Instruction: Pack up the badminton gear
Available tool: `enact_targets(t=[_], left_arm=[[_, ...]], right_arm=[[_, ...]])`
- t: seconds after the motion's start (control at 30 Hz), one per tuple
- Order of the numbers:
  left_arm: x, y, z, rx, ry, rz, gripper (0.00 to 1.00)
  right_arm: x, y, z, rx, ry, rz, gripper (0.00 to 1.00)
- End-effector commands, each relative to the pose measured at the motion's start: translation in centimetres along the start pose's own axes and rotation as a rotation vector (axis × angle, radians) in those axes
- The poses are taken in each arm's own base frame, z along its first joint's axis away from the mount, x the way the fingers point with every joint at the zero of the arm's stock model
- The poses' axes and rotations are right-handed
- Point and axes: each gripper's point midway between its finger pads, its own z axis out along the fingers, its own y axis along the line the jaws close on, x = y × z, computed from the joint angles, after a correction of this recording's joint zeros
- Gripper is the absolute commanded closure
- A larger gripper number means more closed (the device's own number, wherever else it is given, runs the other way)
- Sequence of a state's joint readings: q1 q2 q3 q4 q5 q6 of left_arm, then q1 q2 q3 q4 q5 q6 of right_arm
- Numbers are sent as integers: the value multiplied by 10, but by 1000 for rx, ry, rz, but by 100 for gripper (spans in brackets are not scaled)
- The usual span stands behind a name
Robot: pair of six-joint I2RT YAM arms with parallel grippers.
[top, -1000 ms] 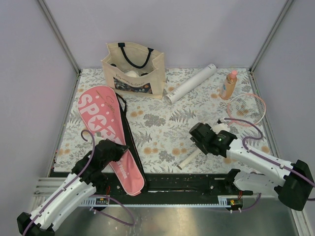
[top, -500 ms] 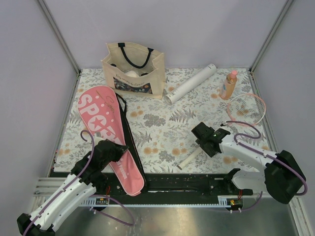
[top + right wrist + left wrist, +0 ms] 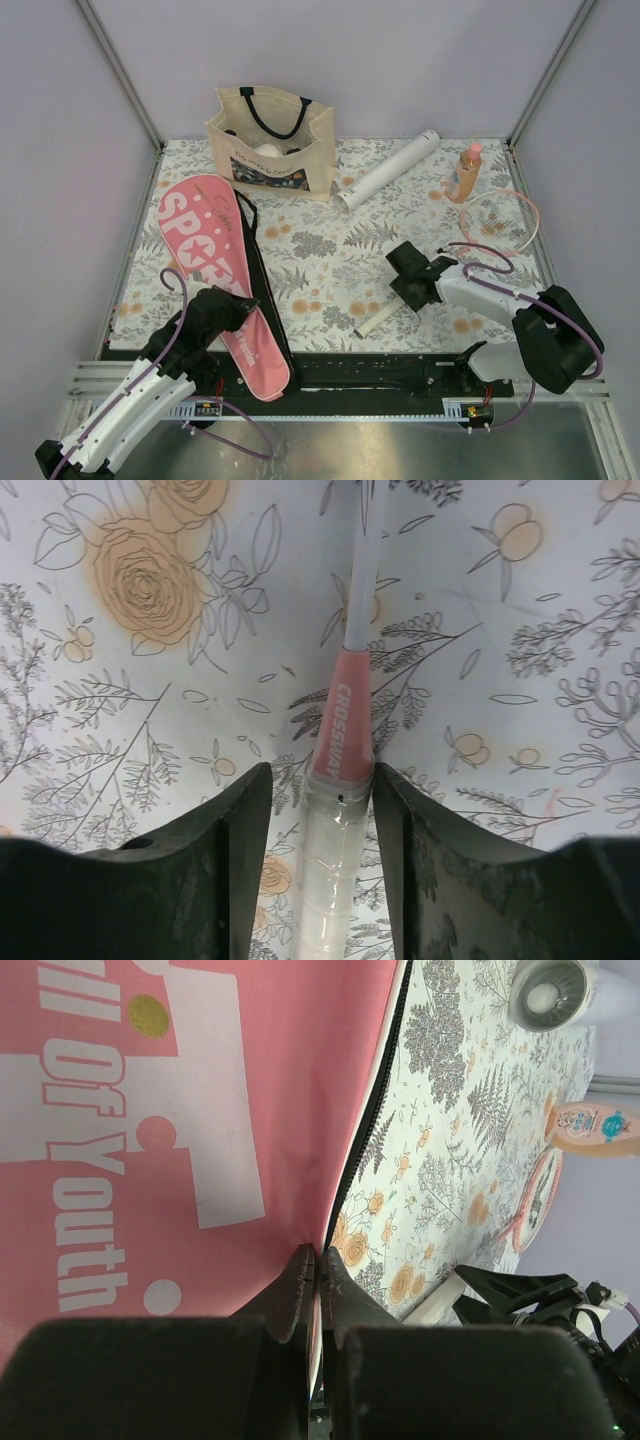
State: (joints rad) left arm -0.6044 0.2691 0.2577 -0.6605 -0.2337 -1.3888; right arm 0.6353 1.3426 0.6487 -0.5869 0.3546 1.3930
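Racket pickup: my right gripper [image 3: 322, 780] is straddling the racket handle [image 3: 335, 870], half-open, clamping nothing; my left gripper [image 3: 318, 1258] is pinching the pink case [image 3: 150, 1160] edge. Next needs a square squeeze.

The pink racket case [image 3: 150, 1110] looks like matt woven cloth with flat white printed lettering, and the tote [image 3: 270, 140] is coarse beige cloth. The racket handle [image 3: 335, 880] wears glossy clear film below a smooth pink plastic collar [image 3: 340, 730]. The fingers [image 3: 235, 850] of the right gripper [image 3: 320, 775] are matt black plastic.
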Motion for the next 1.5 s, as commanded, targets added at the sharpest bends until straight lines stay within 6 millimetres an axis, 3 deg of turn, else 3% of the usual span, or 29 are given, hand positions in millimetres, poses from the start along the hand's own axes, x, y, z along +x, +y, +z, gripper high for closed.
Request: enact_targets(t=[0.0,0.13,0.27,0.33,0.57,1.0,1.33,1.47], left_arm=[[-14,-21,-10,51,-51,-19,100],[-14,-21,-11,53,-51,-17,100],[-16,-23,-12,61,-56,-15,100],[-16,-24,-13,62,-58,-15,100],[-17,-27,-15,65,-59,-11,100],[-18,-24,-15,59,-64,-17,100],[-19,-23,-15,58,-73,-14,100],[-20,-23,-15,55,-76,-14,100]], right_arm=[[20,-22,16,53,72,5,49],[11,-24,11,46,30,18,63],[-8,-30,1,44,-51,41,92],[-18,-30,-5,31,-97,60,100],[-62,-27,-37,-63,-278,142,100],[-138,-17,-104,-99,-588,101,100],[-166,-11,-134,-108,-708,92,100],[-166,-11,-135,-114,-706,87,100]])
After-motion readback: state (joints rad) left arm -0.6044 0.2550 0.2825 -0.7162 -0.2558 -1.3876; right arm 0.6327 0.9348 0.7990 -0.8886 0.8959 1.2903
